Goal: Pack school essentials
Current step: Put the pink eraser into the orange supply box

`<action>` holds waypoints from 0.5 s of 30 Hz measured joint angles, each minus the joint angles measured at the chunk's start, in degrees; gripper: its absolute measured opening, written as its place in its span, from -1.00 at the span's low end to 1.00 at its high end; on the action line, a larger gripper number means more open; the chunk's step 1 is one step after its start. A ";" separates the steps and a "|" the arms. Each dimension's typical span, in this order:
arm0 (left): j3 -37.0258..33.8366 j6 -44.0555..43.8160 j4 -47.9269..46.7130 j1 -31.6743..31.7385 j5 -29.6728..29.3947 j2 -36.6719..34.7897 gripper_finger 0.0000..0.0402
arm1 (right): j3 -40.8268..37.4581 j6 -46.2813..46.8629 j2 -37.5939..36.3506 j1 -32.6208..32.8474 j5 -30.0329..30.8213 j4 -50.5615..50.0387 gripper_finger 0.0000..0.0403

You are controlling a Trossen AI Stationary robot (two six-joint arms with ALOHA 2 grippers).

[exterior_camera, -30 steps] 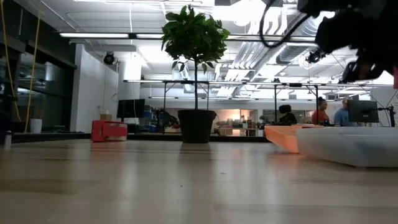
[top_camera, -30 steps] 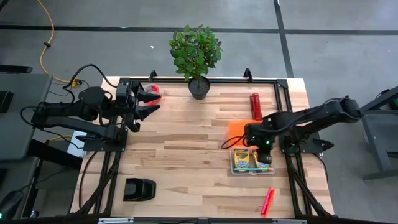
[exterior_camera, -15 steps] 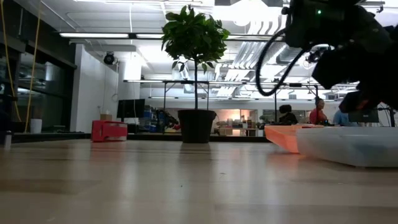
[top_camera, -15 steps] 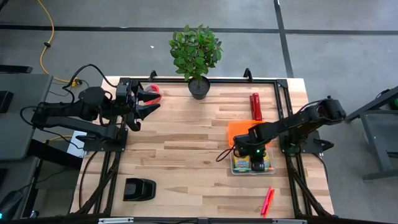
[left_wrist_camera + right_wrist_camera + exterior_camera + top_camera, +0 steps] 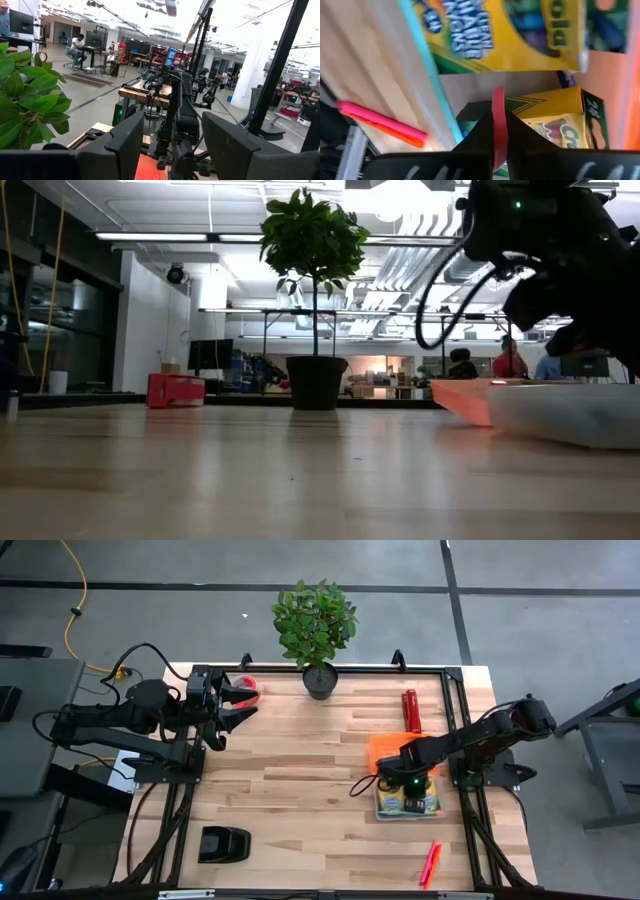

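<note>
High view: right hand (image 5: 407,783) sits right of centre, low over a clear tray (image 5: 378,810) holding 2 crayon boxes (image 5: 405,802); an orange lid or pad (image 5: 384,747) lies just above the tray in frame; 2 pink/red-orange markers (image 5: 431,862) lie lower right on the bench (image 5: 290,800), well apart from the tray, so judged not yet packed; left hand (image 5: 236,702) waits at upper left, fingers spread and empty, beside a red tape roll (image 5: 249,686); red cylinder (image 5: 410,710) upper right, potted plant (image 5: 316,630) top centre, black object (image 5: 223,843) lower left.

Low view: right arm fills the upper right above the pale tray (image 5: 570,412) and orange edge (image 5: 465,398); plant pot (image 5: 316,382) at centre; people sit in the room behind.

Left wrist view: fingers (image 5: 127,145) stand apart with nothing between; plant leaves (image 5: 25,105) at left.

Right wrist view: fingers (image 5: 479,134) pinch a thin red-pink strip (image 5: 499,127), likely a marker or eraser seen edge-on, directly over the crayon boxes (image 5: 547,117); markers (image 5: 380,124) at left on the wood; judged a placing step into the tray.
</note>
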 joint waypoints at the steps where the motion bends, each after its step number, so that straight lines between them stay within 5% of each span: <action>1: 0.00 0.00 0.02 0.00 0.02 0.00 -0.06 | 0.00 0.18 0.00 -0.10 0.32 -0.49 -1.00; 15: 0.00 -0.46 0.04 0.00 0.09 0.00 -0.06 | -0.01 -3.54 0.00 0.15 -6.04 0.90 -0.98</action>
